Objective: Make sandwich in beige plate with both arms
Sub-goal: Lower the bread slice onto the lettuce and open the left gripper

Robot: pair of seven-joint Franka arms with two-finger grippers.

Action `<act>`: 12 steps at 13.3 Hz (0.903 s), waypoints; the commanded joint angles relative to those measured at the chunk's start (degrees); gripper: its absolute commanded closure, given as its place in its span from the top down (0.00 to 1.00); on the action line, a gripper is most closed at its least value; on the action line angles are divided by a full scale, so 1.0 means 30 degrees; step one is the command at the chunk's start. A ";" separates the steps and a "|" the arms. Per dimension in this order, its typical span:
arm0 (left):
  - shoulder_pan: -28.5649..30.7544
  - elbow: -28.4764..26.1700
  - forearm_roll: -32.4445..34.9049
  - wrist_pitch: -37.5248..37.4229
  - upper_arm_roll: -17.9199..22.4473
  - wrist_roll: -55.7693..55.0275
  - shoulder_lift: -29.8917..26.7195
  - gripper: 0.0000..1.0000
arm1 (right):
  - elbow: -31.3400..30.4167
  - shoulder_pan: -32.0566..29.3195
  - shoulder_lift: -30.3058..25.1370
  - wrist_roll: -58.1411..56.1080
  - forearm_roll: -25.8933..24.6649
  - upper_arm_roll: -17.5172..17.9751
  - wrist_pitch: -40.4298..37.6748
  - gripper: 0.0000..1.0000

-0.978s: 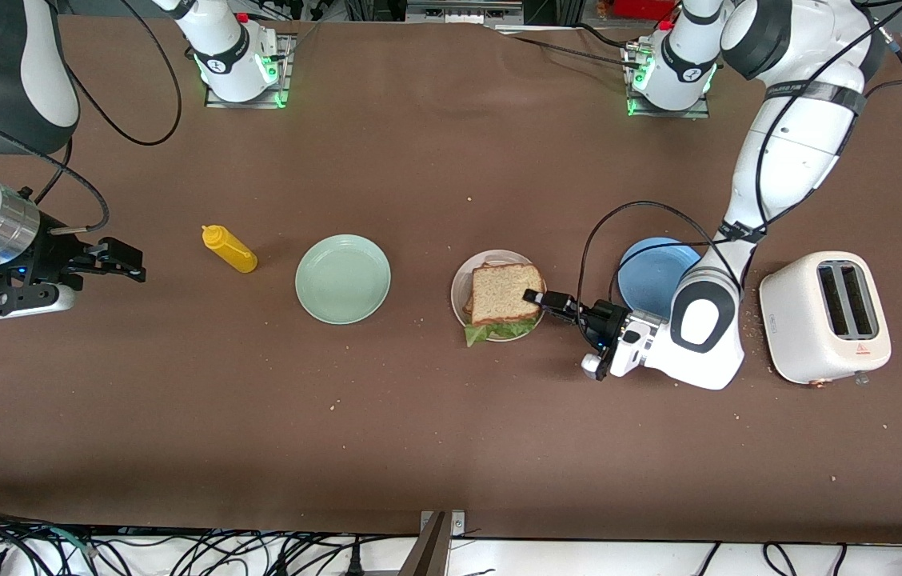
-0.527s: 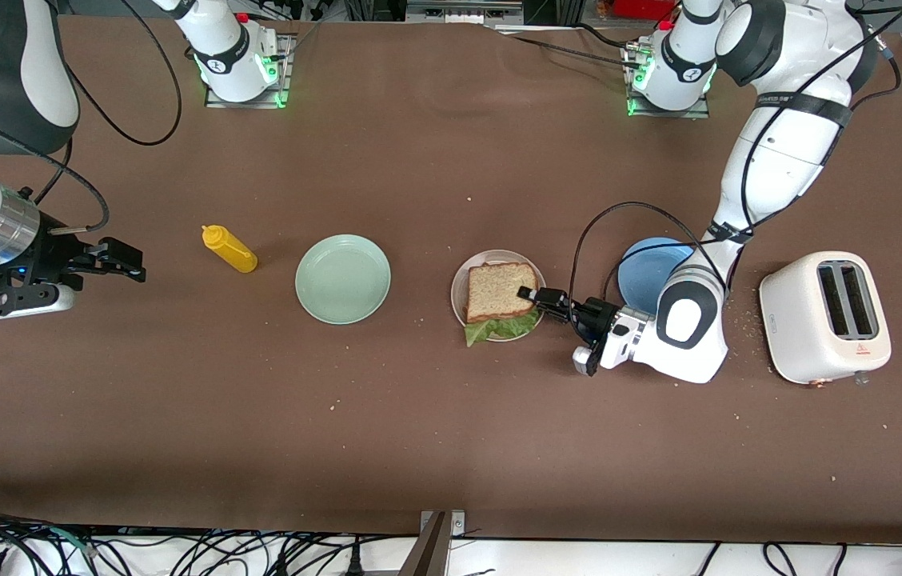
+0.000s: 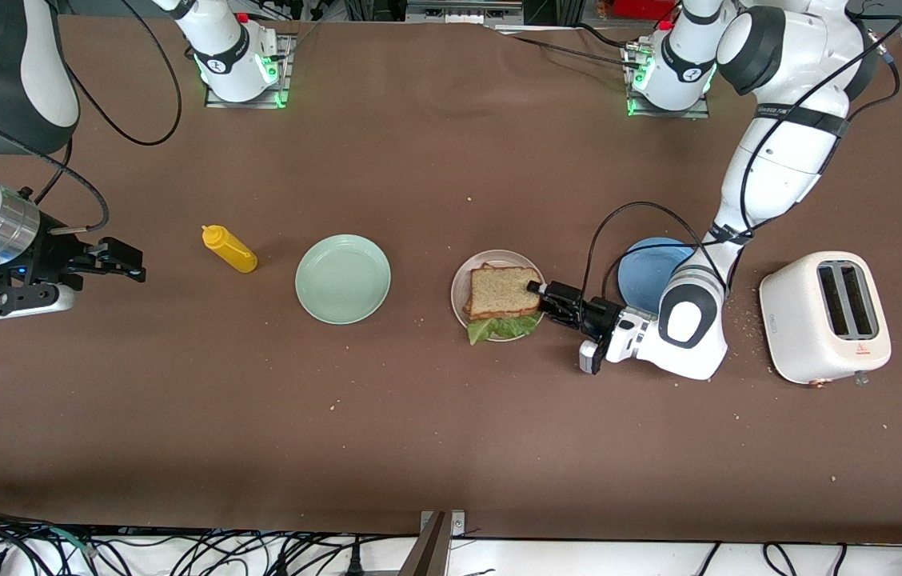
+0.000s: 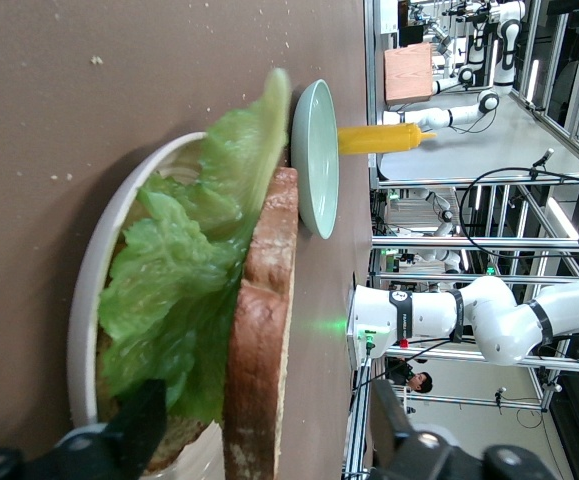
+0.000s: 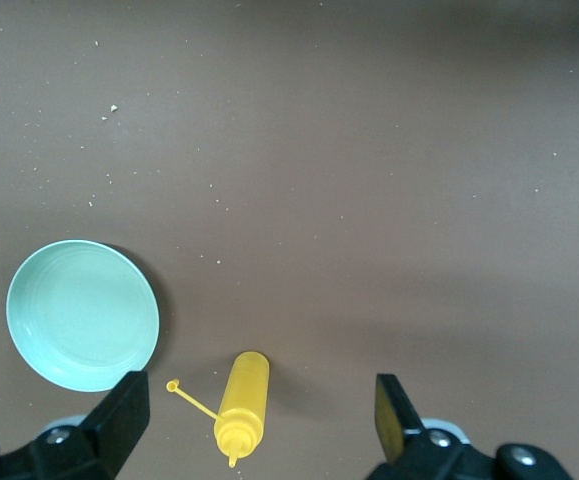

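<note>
Sandwich (image 3: 496, 294): it is lying on the beige plate (image 3: 460, 282), with lettuce (image 4: 184, 290) showing between the bread slices.
Left gripper (image 3: 540, 293): it is sitting at the plate's rim toward the blue plate (image 3: 643, 264), fingers spread, one on each side of the top slice.
Right gripper (image 3: 121, 262): it is waiting well apart from the beige plate, past the mustard bottle (image 3: 229, 249), fingers spread and empty.

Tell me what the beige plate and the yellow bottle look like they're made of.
The beige plate: smooth matte rim of uniform colour, probably plastic or melamine, though glazed ceramic can't be ruled out. The yellow bottle: opaque, slightly glossy body with a thin nozzle, likely soft squeezable plastic.
</note>
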 commanded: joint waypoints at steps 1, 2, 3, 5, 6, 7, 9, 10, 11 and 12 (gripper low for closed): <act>0.0074 -0.0331 -0.0287 0.0066 0.0662 0.0708 -0.0615 1.00 | -0.0292 -0.0249 -0.0233 0.0251 -0.0271 0.0304 0.0092 1.00; 0.0103 -0.0273 0.0120 0.0037 0.0695 0.0447 -0.1023 1.00 | -0.0263 -0.0249 -0.0233 0.0251 -0.0271 0.0304 0.0092 1.00; 0.0016 -0.0214 0.0646 0.0007 0.0724 0.0097 -0.1724 1.00 | -0.0292 -0.0249 -0.0233 0.0251 -0.0271 0.0304 0.0092 1.00; 0.0074 -0.0214 0.1409 -0.0429 0.0637 -0.1831 -0.2838 1.00 | -0.0292 -0.0249 -0.0262 0.0251 -0.0271 0.0304 0.0034 1.00; 0.0074 -0.0214 0.1906 -0.0867 0.0608 -0.2827 -0.3656 1.00 | -0.0292 -0.0249 -0.0233 0.0251 -0.0271 0.0304 0.0034 1.00; 0.0132 -0.0156 0.2433 -0.1423 0.0636 -0.3939 -0.4476 1.00 | -0.0263 -0.0249 -0.0233 0.0251 -0.0271 0.0304 0.0034 1.00; 0.0104 -0.0010 0.3633 -0.2712 0.0811 -0.5961 -0.6408 1.00 | -0.0263 -0.0249 -0.0233 0.0251 -0.0271 0.0304 0.0034 1.00; 0.0161 0.0049 0.4741 -0.3007 0.0841 -0.7247 -0.7288 1.00 | -0.0292 -0.0249 -0.0233 0.0251 -0.0271 0.0333 0.0034 1.00; 0.0104 0.0427 0.6261 -0.3561 0.0871 -0.8333 -0.8196 1.00 | -0.0292 -0.0249 -0.0233 0.0251 -0.0271 0.0334 0.0034 1.00; -0.0158 0.0518 0.7755 -0.3799 0.0900 -0.9214 -0.9278 1.00 | -0.0292 -0.0249 -0.0233 0.0251 -0.0271 0.0305 0.0034 1.00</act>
